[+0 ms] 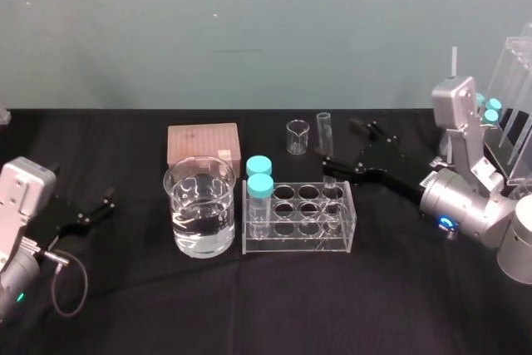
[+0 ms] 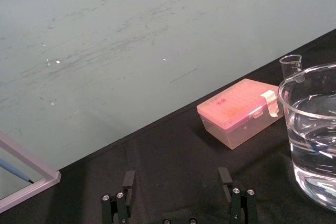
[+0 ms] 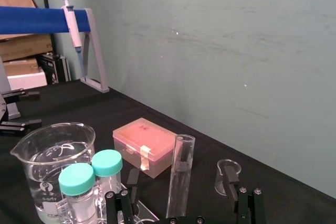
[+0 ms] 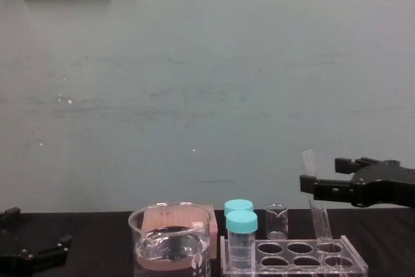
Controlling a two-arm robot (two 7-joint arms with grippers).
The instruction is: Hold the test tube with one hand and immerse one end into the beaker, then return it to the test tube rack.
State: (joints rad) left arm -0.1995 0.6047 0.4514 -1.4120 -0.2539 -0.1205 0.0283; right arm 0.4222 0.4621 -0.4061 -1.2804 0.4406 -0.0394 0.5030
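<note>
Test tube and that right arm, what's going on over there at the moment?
The black two-fingered right pincer is at the long, thin, clear glass test tube, fingers open on either side of it, not clamped. The tube stands tilted in the rear right hole of the low clear acrylic rack. The wide clear glass beaker, holding clear liquid, sits left of the rack. The left pincer rests open at the far left, idle.

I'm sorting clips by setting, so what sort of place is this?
Likely a lab bench: a beaker of clear liquid, a test tube rack holding turquoise-capped vials, and a pipette on a stand.
</note>
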